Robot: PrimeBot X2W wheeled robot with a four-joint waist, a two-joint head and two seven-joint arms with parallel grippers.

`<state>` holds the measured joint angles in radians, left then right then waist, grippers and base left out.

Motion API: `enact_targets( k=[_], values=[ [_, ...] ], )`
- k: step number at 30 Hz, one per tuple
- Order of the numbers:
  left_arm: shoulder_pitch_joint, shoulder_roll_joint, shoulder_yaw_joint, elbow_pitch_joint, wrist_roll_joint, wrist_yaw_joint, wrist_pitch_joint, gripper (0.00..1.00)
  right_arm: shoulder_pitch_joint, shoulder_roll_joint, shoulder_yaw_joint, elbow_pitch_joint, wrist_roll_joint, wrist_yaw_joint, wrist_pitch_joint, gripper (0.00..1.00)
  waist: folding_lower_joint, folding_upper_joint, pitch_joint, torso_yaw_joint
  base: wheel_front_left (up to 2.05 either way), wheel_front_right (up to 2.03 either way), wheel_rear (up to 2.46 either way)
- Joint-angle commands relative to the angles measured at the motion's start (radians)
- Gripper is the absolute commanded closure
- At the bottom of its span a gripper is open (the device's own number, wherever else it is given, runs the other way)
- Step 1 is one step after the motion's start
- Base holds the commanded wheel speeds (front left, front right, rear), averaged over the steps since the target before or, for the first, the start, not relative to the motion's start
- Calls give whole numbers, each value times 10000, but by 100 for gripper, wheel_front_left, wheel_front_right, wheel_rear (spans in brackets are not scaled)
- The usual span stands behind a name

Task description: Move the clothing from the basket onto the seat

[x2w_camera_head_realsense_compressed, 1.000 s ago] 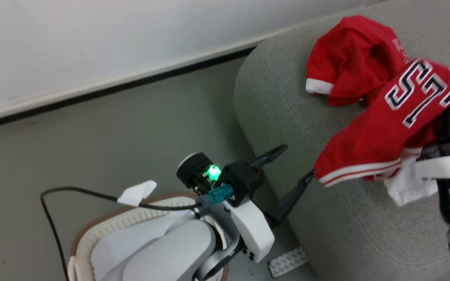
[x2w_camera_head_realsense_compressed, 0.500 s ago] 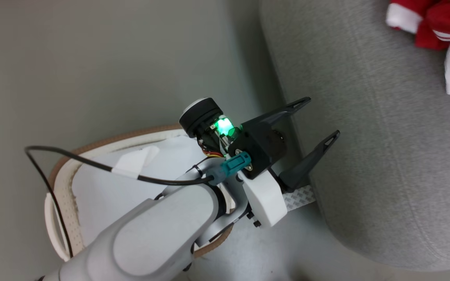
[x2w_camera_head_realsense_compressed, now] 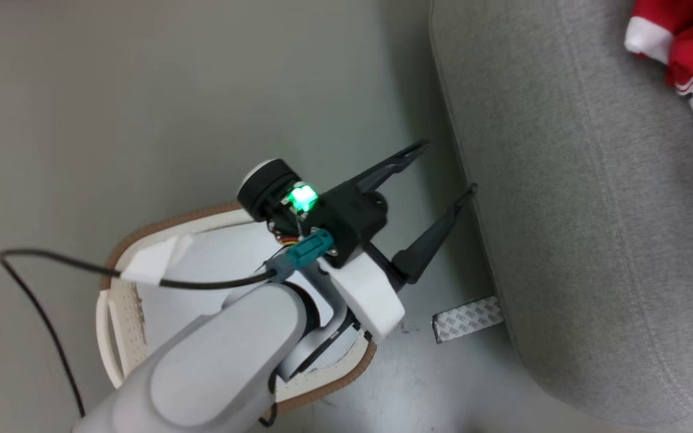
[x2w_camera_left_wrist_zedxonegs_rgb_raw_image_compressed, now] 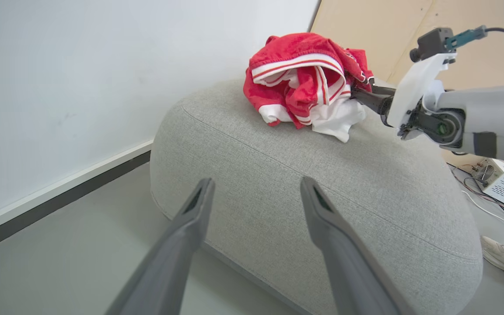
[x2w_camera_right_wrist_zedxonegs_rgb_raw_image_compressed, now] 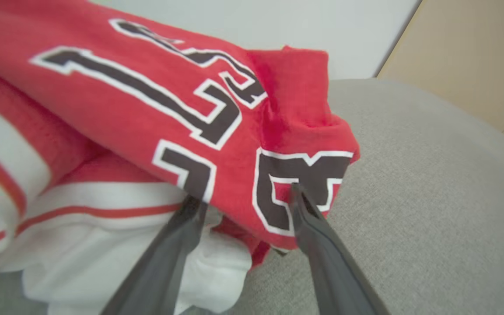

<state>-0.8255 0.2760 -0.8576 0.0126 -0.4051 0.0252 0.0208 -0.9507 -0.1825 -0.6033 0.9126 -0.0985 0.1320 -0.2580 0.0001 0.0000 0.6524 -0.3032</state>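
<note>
Head: your left fingers (x2w_camera_head_realsense_compressed: 437, 231) spread and empty over floor (x2w_camera_head_realsense_compressed: 202, 90) between basket (x2w_camera_head_realsense_compressed: 160, 225) and sofa (x2w_camera_head_realsense_compressed: 563, 210); jerseys (x2w_camera_head_realsense_compressed: 683, 36) on sofa | Left wrist: your right fingers (x2w_camera_left_wrist_zedxonegs_rgb_raw_image_compressed: 372, 98) at the jerseys | Right wrist: those fingers parted, red numbered hem across tips

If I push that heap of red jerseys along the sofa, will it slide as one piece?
Probably not: the red jerseys lie crumpled in loose folds, so they look floppy and would likely bunch. The cloth seems thin, so light for its bulk. The grey sofa, in woven fabric, would likely drag rather than let them slip.
</note>
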Motion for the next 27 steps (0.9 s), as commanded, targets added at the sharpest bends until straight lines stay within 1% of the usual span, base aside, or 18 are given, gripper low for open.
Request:
enact_targets(
  k=[1,8,10,13,17,21,27],
  values=[
    [154,83,44,9,-149,58,-146,0,273,29,56,-288,-79,-27,-72,0,-1,0,-285,-60,0,0,0],
    [760,270,353,313,-308,400,-792,0,2097,623,937,-2527,204,-27,-57,0,-1,0,-1475,-31,0,0,0],
    [1060,336,428,414,-432,488,-1005,0,2696,810,1355,-3146,359,-27,-56,0,-1,0,-1940,2,0,0,0],
    [1590,474,601,682,-573,732,-1440,0,3620,1017,2136,-4018,609,-27,-59,0,-1,0,-2716,105,0,0,0],
    [2503,526,890,1028,-944,1072,-2075,0,4808,1160,3115,-5022,882,-27,-59,0,-1,0,-3784,353,0,0,0],
    [3381,587,1126,1415,-1181,1368,-2479,0,5952,1237,3928,-5758,1089,-27,-60,0,-1,0,-4686,692,0,0,0],
    [4823,683,1679,1943,-1516,1831,-2792,0,7383,1306,4928,-6415,1505,-27,-59,0,-1,0,-5775,1049,0,0,0]
  ],
)
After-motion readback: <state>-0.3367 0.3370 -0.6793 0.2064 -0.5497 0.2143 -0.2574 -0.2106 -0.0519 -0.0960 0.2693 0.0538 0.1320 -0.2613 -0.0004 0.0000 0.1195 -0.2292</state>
